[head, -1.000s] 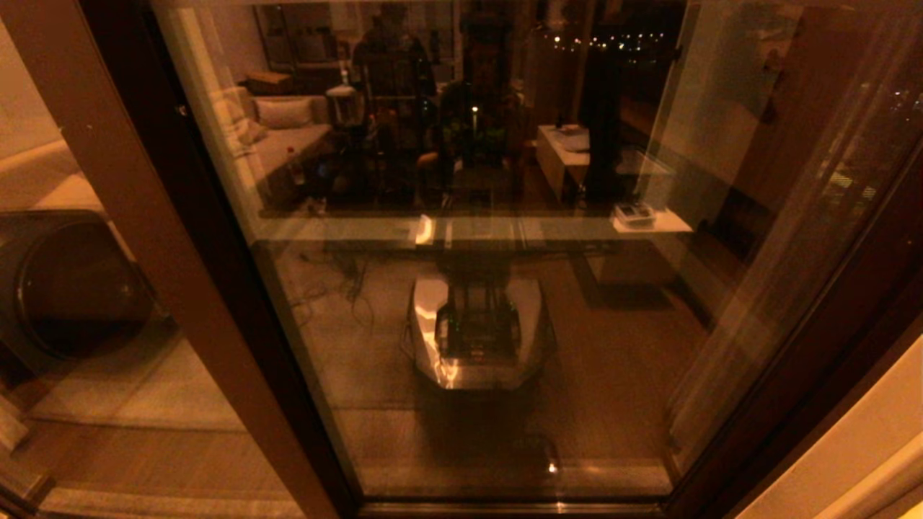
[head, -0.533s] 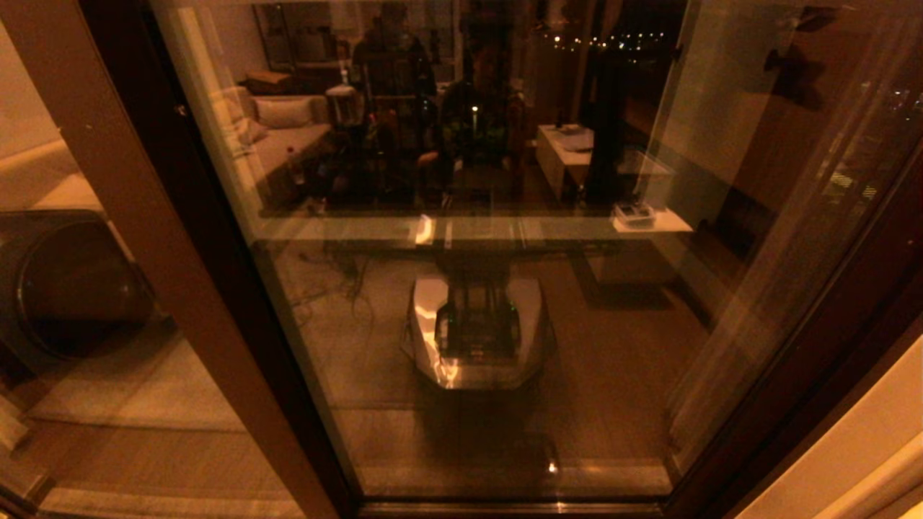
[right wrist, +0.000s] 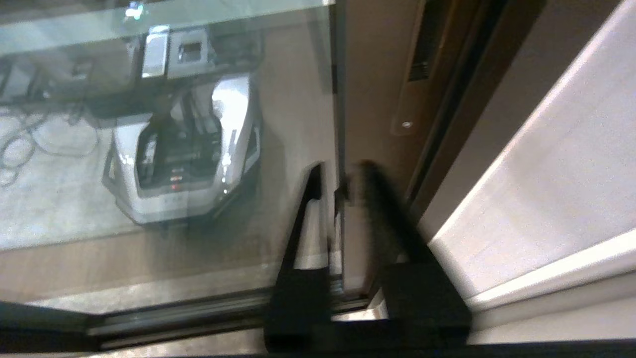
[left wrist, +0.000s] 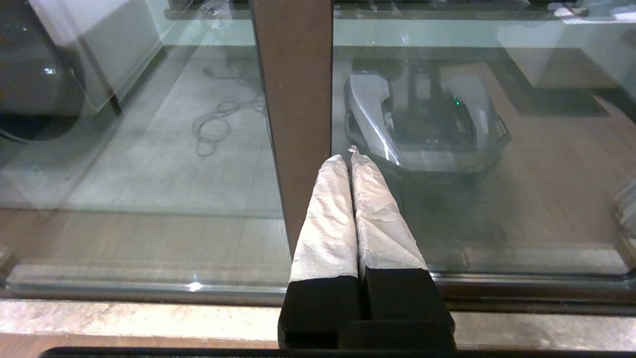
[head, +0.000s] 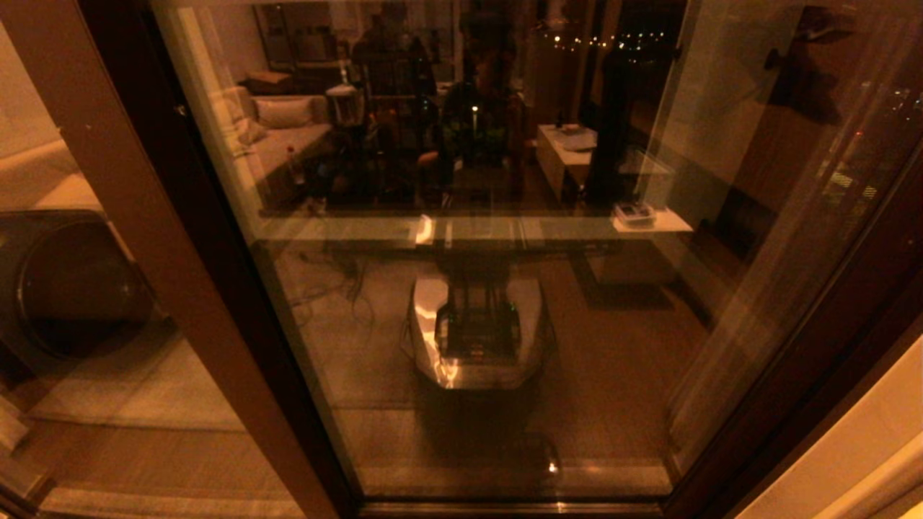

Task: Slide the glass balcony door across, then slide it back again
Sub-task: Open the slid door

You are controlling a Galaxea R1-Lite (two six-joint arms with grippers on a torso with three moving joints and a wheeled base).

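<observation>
Nothing has shifted on the glass balcony door [head: 490, 288] since a second ago; only the dark reflection at its upper right has changed shape. We see the door filling the space ahead, its dark frame beside the lighter brown post [head: 144, 238]. Our right gripper [right wrist: 340, 181] hovers, fingers spread, by the door's edge. Our left gripper [left wrist: 348, 156] rests low, fingers pressed together on nothing.

The glass balcony door [head: 490, 288] is glossy, mirror-like glass in a smooth brown frame; the left hand [left wrist: 348, 156] wears crinkled pale wrapping.
</observation>
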